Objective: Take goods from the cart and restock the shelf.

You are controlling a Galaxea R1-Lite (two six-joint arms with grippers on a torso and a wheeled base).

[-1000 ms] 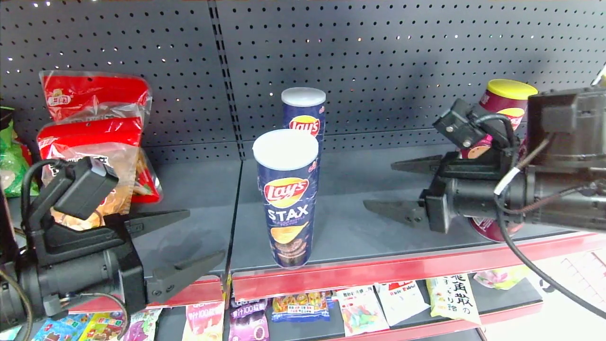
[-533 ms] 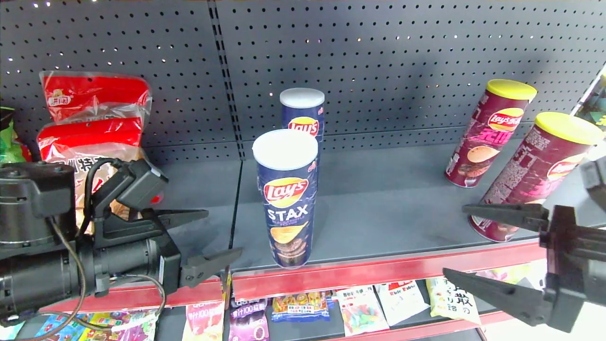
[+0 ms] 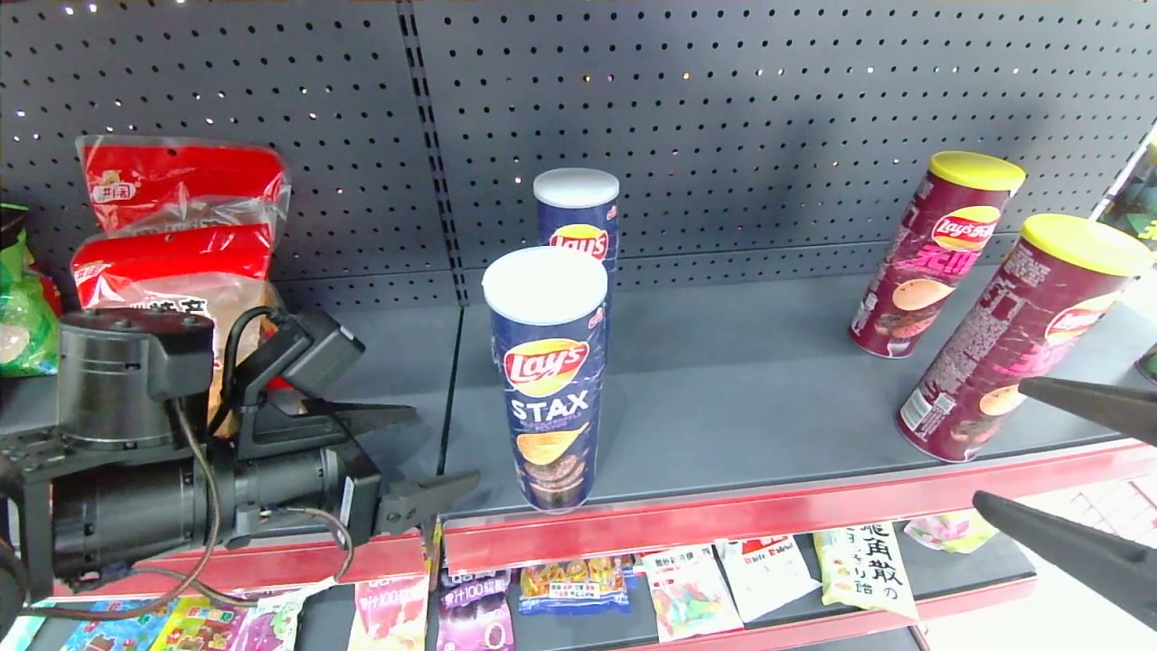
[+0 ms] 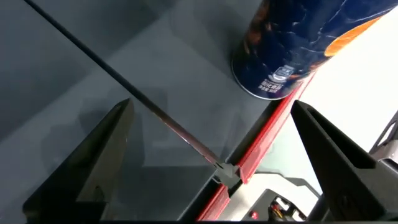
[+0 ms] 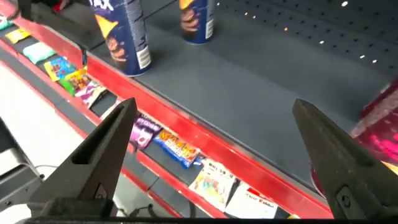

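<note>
Two blue chip cans stand upright mid-shelf, one at the front (image 3: 547,380) and one behind it (image 3: 578,221). At the right stand two maroon cans with yellow lids, one at the back (image 3: 935,253) and one near the front edge (image 3: 1021,334). My left gripper (image 3: 443,449) is open and empty, level with the shelf's front edge, just left of the front blue can (image 4: 292,56). My right gripper (image 3: 999,443) is open and empty, off the shelf's front right corner, close to the front maroon can (image 5: 379,124).
The grey shelf (image 3: 723,398) has a red front rail (image 3: 723,515) and a pegboard back. Red snack bags (image 3: 172,226) and a green bag (image 3: 23,316) stand at the left. Small packets (image 3: 687,579) lie on the lower shelf. Bare shelf lies between the blue and maroon cans.
My right gripper has drawn back from over the shelf, out past the front right edge, leaving the front maroon can standing. My left gripper has moved right, closer to the front blue can.
</note>
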